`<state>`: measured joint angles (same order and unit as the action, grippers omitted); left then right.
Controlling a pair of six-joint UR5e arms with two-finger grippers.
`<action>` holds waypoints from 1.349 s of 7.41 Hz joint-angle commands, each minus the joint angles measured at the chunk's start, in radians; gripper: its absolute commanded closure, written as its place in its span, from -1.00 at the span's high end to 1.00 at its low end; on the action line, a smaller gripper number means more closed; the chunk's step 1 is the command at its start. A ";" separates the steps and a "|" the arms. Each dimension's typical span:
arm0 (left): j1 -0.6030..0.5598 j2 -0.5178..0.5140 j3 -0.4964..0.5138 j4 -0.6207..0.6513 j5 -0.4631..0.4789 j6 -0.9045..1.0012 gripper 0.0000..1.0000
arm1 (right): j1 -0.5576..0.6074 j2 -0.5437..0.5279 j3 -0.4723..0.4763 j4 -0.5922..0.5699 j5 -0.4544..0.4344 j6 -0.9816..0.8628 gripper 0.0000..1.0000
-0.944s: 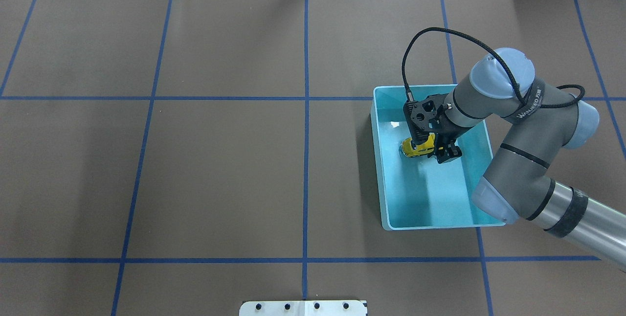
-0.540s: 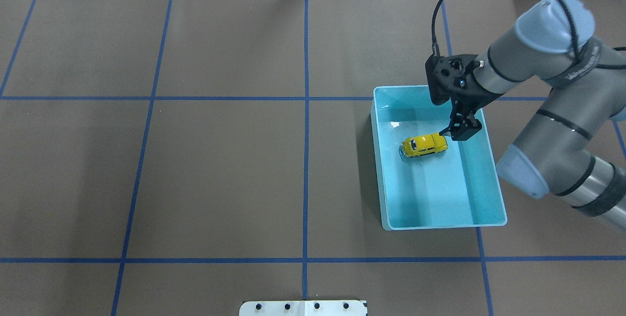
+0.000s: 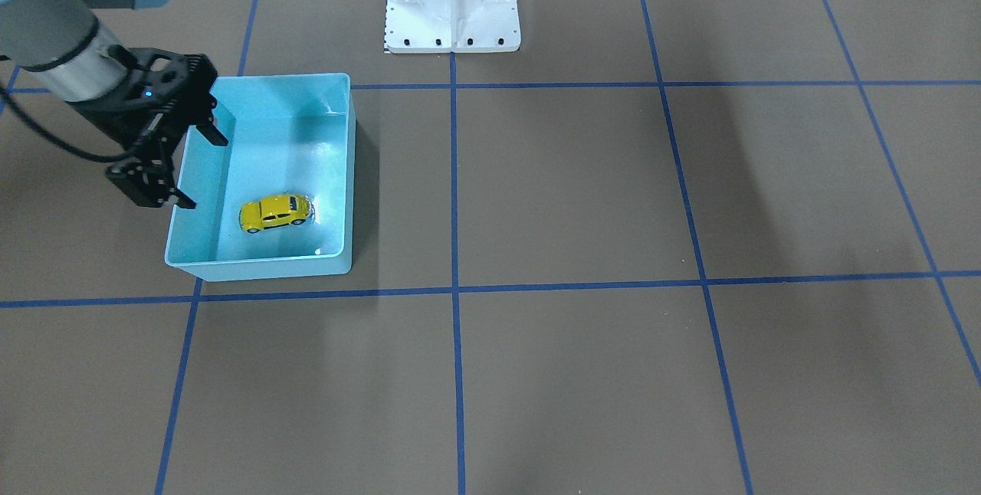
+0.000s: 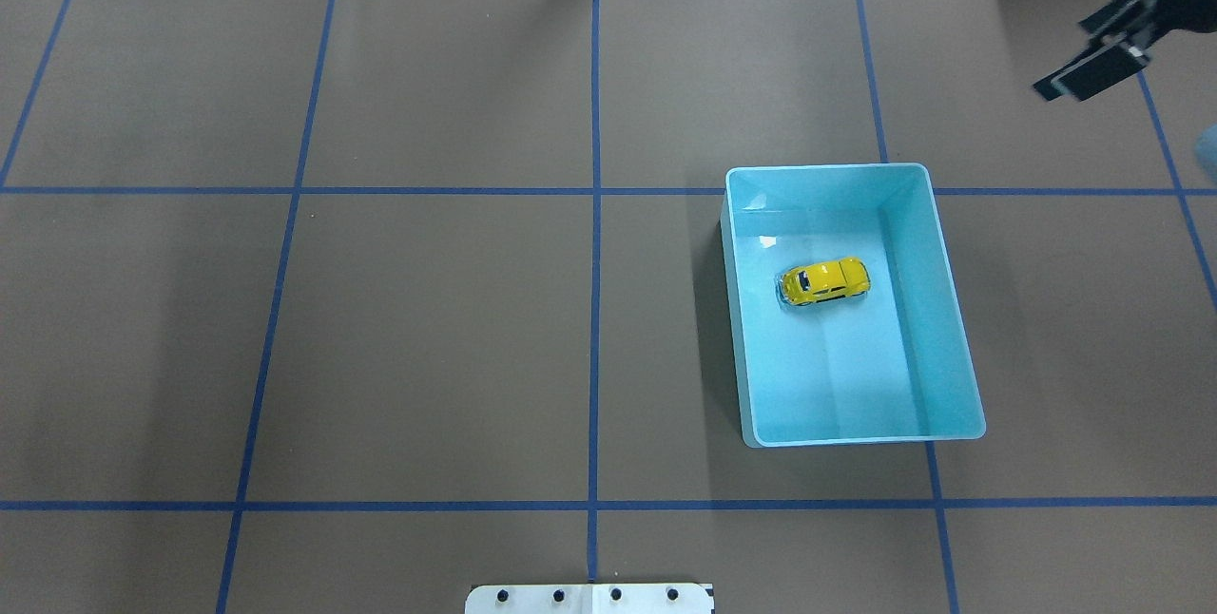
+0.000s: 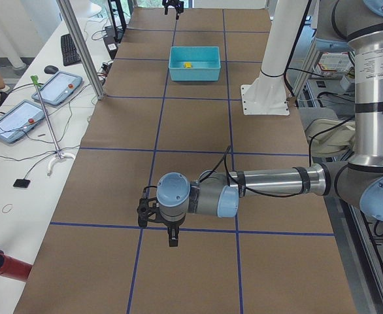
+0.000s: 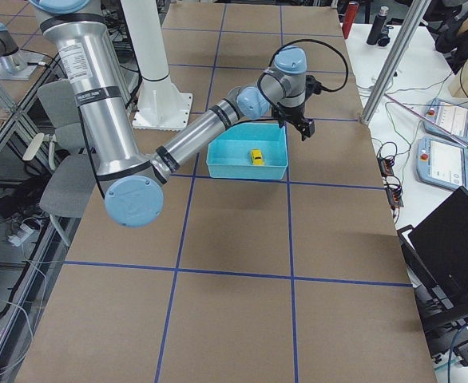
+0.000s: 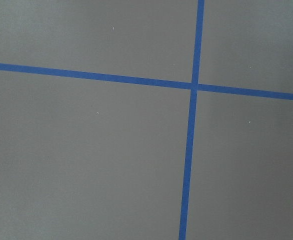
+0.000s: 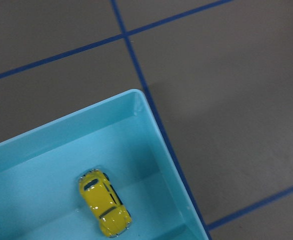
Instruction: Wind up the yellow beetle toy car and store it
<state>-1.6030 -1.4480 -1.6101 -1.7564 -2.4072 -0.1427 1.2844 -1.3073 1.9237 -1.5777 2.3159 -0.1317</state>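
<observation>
The yellow beetle toy car (image 4: 825,281) rests on its wheels on the floor of the light-blue bin (image 4: 856,438), free of any gripper. It also shows in the front view as the car (image 3: 274,212) inside the bin (image 3: 260,269), and in the right wrist view as the car (image 8: 104,203). My right gripper (image 3: 201,172) is open and empty, raised beside the bin's outer wall, and blurred at the top right in the overhead view as the gripper (image 4: 1093,58). My left gripper (image 5: 168,229) hangs low over bare table far from the bin; whether it is open or shut I cannot tell.
Blue tape lines divide the brown table cover (image 4: 428,329). The white robot base (image 3: 452,1) stands at the table's robot side. A side bench holds tablets (image 5: 21,118) and cables. A metal post (image 5: 80,46) rises at the table's edge.
The right gripper let go of the car in the bin, opened, rose and drew away toward the far right. The car stayed where it was set.
</observation>
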 commanded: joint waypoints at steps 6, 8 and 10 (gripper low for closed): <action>0.000 0.001 0.001 -0.002 -0.001 -0.003 1.00 | 0.260 -0.153 -0.349 -0.173 0.051 0.049 1.00; 0.000 0.000 0.001 -0.002 -0.001 0.000 1.00 | 0.257 -0.144 -0.377 -0.154 0.051 0.107 1.00; 0.000 0.001 0.001 -0.002 0.000 0.005 1.00 | 0.256 -0.144 -0.374 -0.147 0.043 0.109 1.00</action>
<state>-1.6031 -1.4472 -1.6092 -1.7586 -2.4081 -0.1407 1.5415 -1.4519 1.5512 -1.7309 2.3630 -0.0303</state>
